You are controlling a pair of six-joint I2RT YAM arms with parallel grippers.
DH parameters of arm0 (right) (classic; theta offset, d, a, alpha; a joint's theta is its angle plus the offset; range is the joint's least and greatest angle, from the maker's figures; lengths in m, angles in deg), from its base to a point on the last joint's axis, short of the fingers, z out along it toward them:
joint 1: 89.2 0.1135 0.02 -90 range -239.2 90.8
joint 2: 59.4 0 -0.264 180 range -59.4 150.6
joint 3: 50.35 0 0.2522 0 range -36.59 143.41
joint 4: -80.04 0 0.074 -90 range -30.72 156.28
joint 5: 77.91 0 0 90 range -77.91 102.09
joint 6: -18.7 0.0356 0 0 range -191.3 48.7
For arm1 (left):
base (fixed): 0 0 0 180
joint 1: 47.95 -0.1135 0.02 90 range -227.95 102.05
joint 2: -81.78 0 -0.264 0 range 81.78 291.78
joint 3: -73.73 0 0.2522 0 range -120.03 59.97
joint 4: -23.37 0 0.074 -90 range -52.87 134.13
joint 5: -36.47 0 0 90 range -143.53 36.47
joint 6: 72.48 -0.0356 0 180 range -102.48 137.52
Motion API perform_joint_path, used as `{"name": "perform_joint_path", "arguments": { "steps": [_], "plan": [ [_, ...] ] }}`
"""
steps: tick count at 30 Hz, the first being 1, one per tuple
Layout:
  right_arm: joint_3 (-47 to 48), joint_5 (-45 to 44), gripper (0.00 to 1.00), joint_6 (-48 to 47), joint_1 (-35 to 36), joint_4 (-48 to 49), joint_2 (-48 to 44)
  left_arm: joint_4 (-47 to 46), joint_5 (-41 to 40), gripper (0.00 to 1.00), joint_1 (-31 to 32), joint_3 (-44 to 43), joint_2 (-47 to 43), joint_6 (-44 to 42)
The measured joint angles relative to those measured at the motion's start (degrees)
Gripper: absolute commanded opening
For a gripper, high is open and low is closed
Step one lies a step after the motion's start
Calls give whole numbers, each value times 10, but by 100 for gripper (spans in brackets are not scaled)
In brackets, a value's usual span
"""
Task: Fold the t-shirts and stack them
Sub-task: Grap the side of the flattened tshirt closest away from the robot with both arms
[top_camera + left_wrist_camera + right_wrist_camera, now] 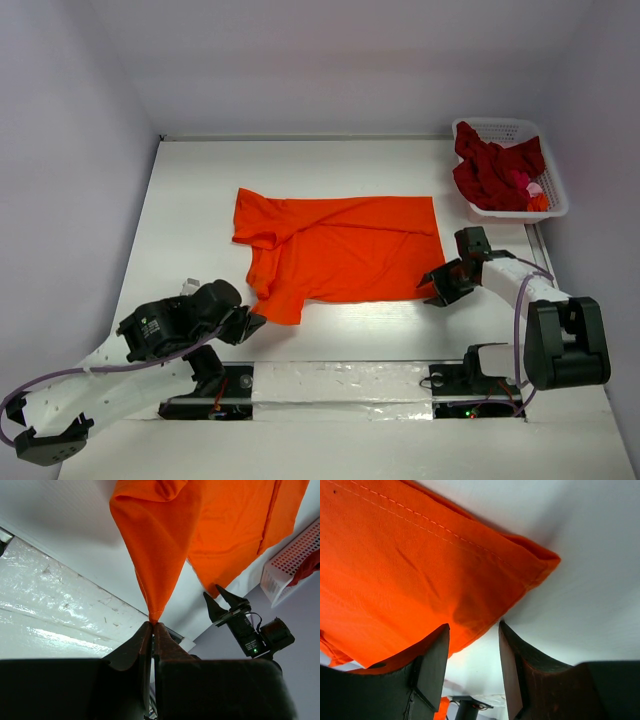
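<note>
The bright orange t-shirt [340,248] lies spread on the white table, with its near left part bunched up. My left gripper [257,322] is shut on that near left corner; in the left wrist view the fabric [160,540] runs taut to a point pinched between the tips [152,624]. My right gripper [431,287] is open at the shirt's near right corner. In the right wrist view its jaws [472,630] stand apart, with the hemmed corner [420,565] just beyond them and part of the cloth over the left finger. Dark red t-shirts [495,170] lie heaped in the basket.
A white lattice basket [556,190] stands at the back right and also shows in the left wrist view [292,555]. Something small and pink [530,186] lies among the red shirts. Crinkled plastic sheeting [340,380] covers the near edge between the arm bases.
</note>
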Motion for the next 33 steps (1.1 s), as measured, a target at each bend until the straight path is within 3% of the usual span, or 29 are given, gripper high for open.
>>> {"name": "perform_joint_path", "arguments": {
  "steps": [4,11,17,33],
  "plan": [
    [0,4,48,4,3,9,9,0,0,0,0,0,-1,0],
    [-2,6,18,7,4,19,12,0,0,0,0,0,-3,0],
    [-5,6,3,9,7,25,15,0,0,0,0,0,-3,0],
    [13,9,0,2,12,6,14,3,-13,0,0,-29,0,0]
  ]
}}
